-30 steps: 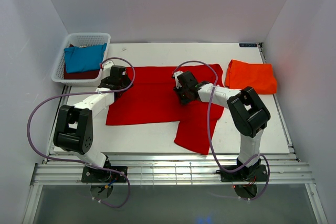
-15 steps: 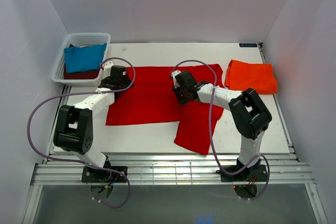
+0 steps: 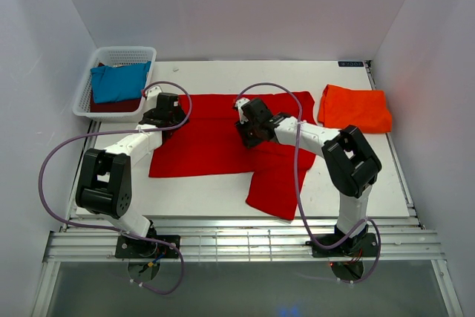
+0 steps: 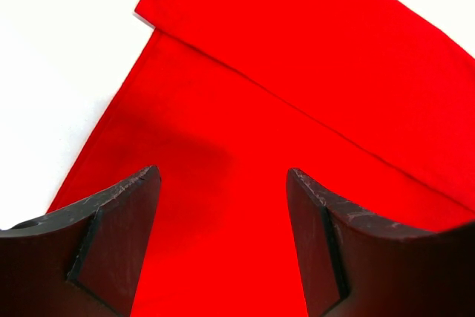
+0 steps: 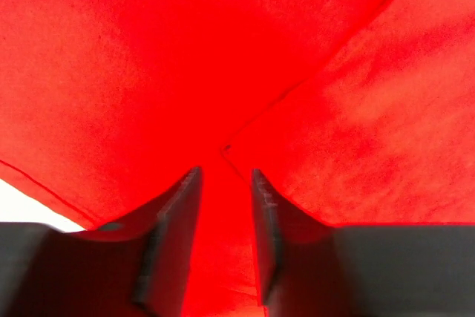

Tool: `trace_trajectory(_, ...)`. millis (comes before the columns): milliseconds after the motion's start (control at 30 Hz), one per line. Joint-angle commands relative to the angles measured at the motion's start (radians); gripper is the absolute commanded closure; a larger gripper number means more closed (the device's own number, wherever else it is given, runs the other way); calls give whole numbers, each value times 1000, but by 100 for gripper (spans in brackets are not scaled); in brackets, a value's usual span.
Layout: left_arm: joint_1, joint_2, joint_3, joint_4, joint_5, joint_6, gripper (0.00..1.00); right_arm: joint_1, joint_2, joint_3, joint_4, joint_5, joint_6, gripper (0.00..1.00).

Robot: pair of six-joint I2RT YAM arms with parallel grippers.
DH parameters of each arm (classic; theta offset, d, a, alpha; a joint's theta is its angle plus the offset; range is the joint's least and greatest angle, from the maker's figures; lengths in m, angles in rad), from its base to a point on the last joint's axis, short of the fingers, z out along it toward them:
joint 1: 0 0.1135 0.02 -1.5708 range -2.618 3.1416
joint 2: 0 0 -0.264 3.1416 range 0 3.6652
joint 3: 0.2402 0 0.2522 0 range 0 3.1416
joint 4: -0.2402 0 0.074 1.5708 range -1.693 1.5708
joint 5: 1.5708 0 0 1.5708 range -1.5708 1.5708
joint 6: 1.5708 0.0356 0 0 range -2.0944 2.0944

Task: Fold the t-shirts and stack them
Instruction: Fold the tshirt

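We see the white table [image 3: 200, 192] carrying the bright red cloth t-shirt [image 3: 215, 142], partly folded at centre. The folded orange-red t-shirt [image 3: 355, 109] lies at the far right. The white mesh basket [image 3: 119, 54] at the far left holds a teal-blue t-shirt [image 3: 119, 83]. The left gripper [image 4: 223, 183] stands wide apart over the red shirt's left edge. The right gripper [image 5: 225, 180] shows a narrow gap over its middle.
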Motion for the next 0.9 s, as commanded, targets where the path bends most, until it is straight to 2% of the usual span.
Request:
trace_trajectory(0, -9, -25, 5, -11, -3, 8, 21, 12, -13, 32, -17, 18, 4, 57)
trace_trajectory(33, -23, -28, -2, -16, -26, 8, 21, 13, -45, 16, -15, 33, 7, 53)
trace_trajectory(100, -49, -57, -17, -21, -79, -3, 21, 24, -90, -4, -25, 97, 17, 53)
trace_trajectory(200, -120, -125, -74, -28, -243, -35, 21, 50, -220, -89, -34, 216, 54, 48)
trace_trajectory(367, -141, -217, -146, -171, -369, -146, 21, 117, -446, -295, -64, 334, 160, 47)
trace_trajectory(500, -149, -286, -181, -347, -408, -277, 22, 226, -540, -411, -129, 441, 289, 51)
trace_trajectory(633, -151, -344, -244, -441, -436, -377, 22, 303, -590, -514, -152, 451, 405, 56)
trace_trajectory(767, -151, -369, -270, -446, -423, -408, 22, 341, -615, -602, -123, 425, 474, 56)
trace_trajectory(867, -151, -379, -310, -392, -403, -373, 21, 369, -635, -646, -135, 425, 517, 57)
